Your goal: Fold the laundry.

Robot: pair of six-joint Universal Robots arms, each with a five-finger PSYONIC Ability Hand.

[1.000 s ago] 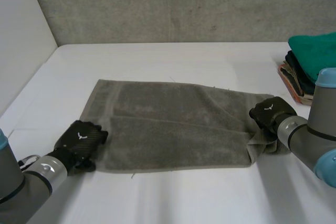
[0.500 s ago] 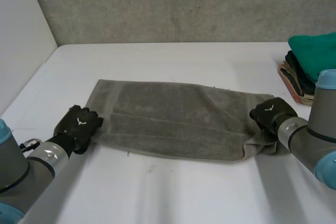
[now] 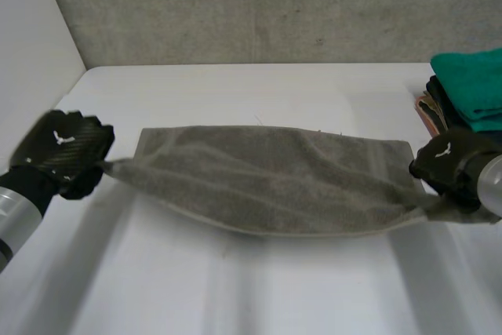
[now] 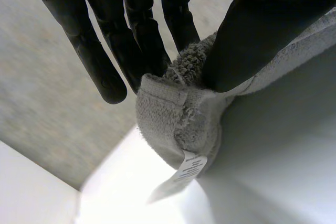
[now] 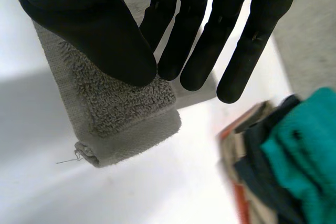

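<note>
A grey towel point(image 3: 274, 178) hangs stretched between my two hands, its near edge lifted off the white table point(image 3: 259, 288) and sagging in the middle, its far edge still lying flat. My left hand point(image 3: 63, 153) pinches the towel's near left corner point(image 4: 176, 121) between thumb and fingers; a small white label point(image 4: 191, 167) dangles from that corner. On the other side my right hand point(image 3: 453, 164) is shut on the near right corner point(image 5: 126, 114), thumb pressed against the fingers with the cloth between.
A stack of folded laundry point(image 3: 463, 96) with a teal piece on top sits at the table's far right, close to my right hand; the stack point(image 5: 283, 166) lies just beyond the right hand's fingertips. A grey wall runs behind the table.
My left hand closed on the near left corner. Both hands then rose and moved outward, lifting the towel's near edge off the table and pulling it taut.
</note>
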